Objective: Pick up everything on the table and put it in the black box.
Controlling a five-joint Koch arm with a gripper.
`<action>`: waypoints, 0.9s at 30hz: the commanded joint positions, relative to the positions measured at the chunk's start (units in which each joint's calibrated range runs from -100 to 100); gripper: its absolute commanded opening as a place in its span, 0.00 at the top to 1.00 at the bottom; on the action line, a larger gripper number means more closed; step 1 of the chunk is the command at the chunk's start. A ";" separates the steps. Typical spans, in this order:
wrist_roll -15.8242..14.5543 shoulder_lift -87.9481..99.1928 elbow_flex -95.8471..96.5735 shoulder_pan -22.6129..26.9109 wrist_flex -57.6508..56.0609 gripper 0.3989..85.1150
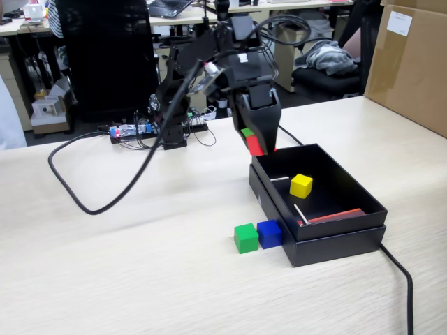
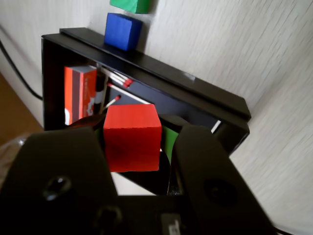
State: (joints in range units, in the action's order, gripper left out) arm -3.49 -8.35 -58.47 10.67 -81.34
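Note:
My gripper hangs over the far left corner of the black box, shut on the red cube. In the wrist view the red cube sits between the green-padded jaws of the gripper, above the box's wall. A yellow cube lies inside the box. The green cube and the blue cube rest side by side on the table, the blue one against the box's left wall. The wrist view shows the blue cube and the green cube beyond the box.
A matchbox and loose matches lie in the box. A thick black cable loops over the table at left; another cable runs off by the box's right corner. A brown carton stands at back right.

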 commanded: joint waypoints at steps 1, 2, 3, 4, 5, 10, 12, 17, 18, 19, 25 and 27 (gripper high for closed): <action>-0.93 -7.54 -5.72 1.37 0.52 0.96; -1.03 -9.95 -5.81 1.61 1.12 0.96; -1.37 -14.77 -7.26 1.90 1.30 0.96; -1.56 -16.84 -7.44 2.00 1.21 0.96; -1.66 -18.56 -7.44 2.25 1.21 0.95; -2.93 -27.28 -10.44 3.57 1.21 0.95; -3.37 -29.80 -11.52 3.76 1.30 0.95; -3.47 -32.10 -10.89 3.66 0.78 0.67; -3.47 -30.84 -10.71 3.52 0.78 0.61; -3.47 -28.66 -10.16 3.32 0.78 0.56; -3.52 -11.10 -7.44 2.25 0.78 0.49; -3.47 -3.18 -7.17 1.47 0.78 0.49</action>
State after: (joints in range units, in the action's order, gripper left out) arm -6.91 -25.57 -64.22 13.02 -80.49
